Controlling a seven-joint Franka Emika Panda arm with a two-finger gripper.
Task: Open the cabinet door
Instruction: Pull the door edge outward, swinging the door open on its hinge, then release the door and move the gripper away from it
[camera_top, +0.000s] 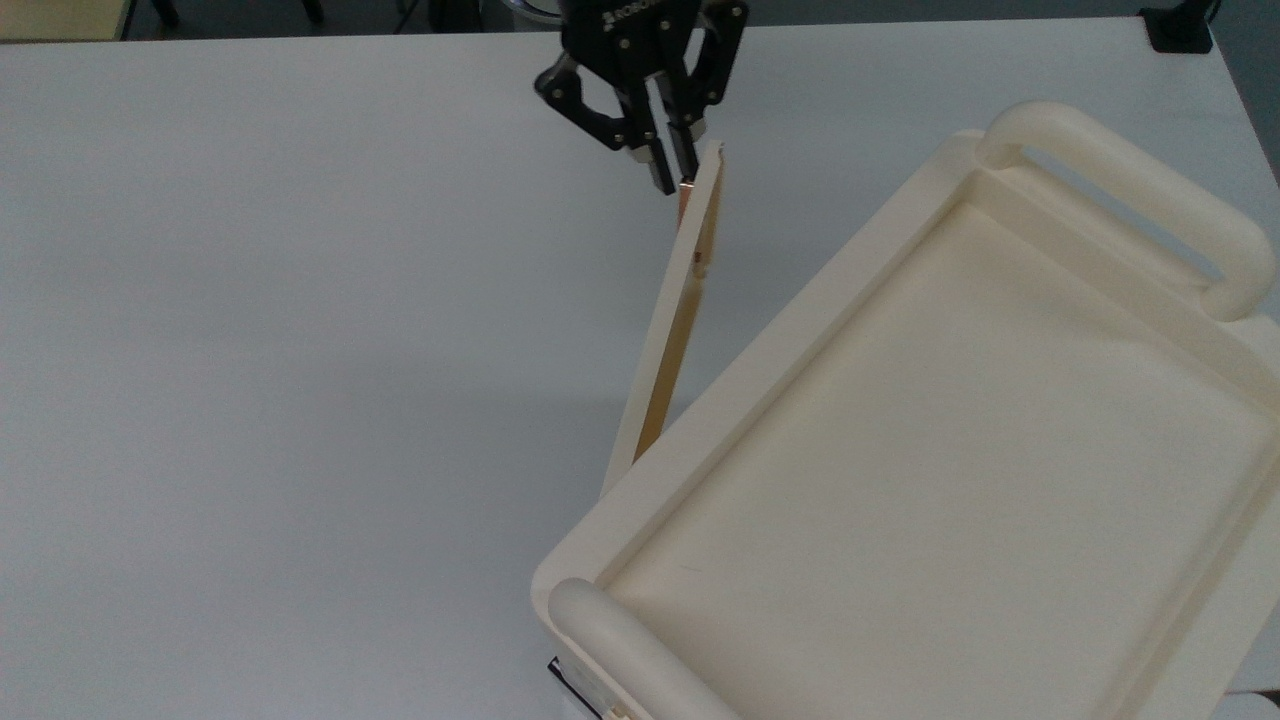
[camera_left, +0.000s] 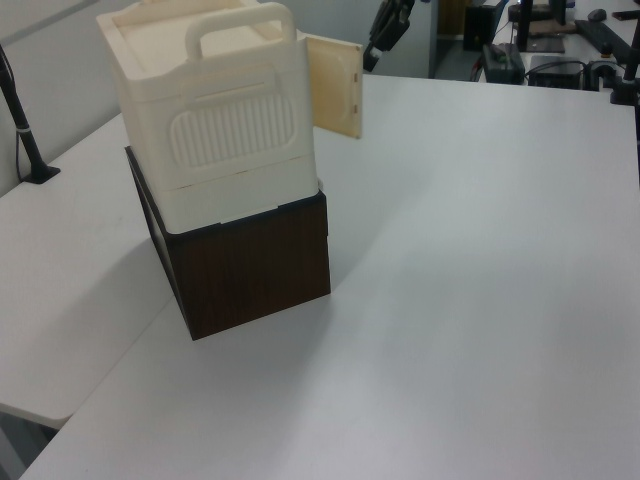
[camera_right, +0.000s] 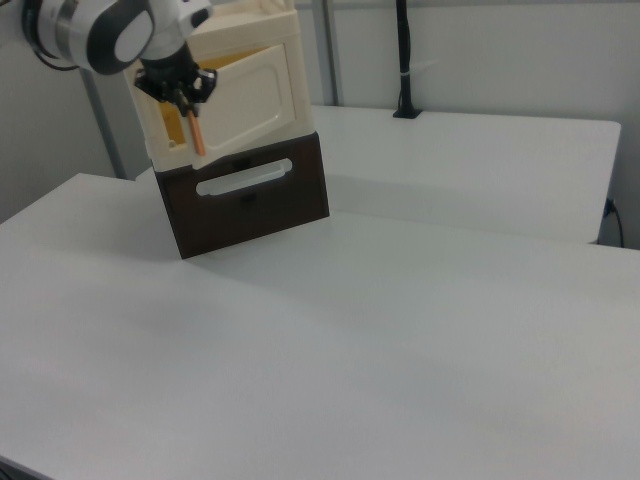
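In the top view we saw wide bare table (camera_top: 250, 350) on the top view's left. The gripper (camera_top: 672, 172) was at the handle near the free edge of the cabinet door (camera_top: 672, 320), which stood swung out from the cream cabinet (camera_top: 900, 450), hinged near the cabinet's lower corner, with a wedge of open gap between panel and cabinet side. The picture's top edge cut off the arm, and its right and bottom edges cut off the cabinet.

In the left view the cabinet door (camera_left: 335, 85) jutted toward the left view's right from the cabinet (camera_left: 215, 120), which sat on a dark brown box (camera_left: 250, 265); the gripper (camera_left: 373, 55) stood out dark against the lighter grey wall.

In the right view the gripper (camera_right: 183, 97) partly hid the cabinet door (camera_right: 245, 100).
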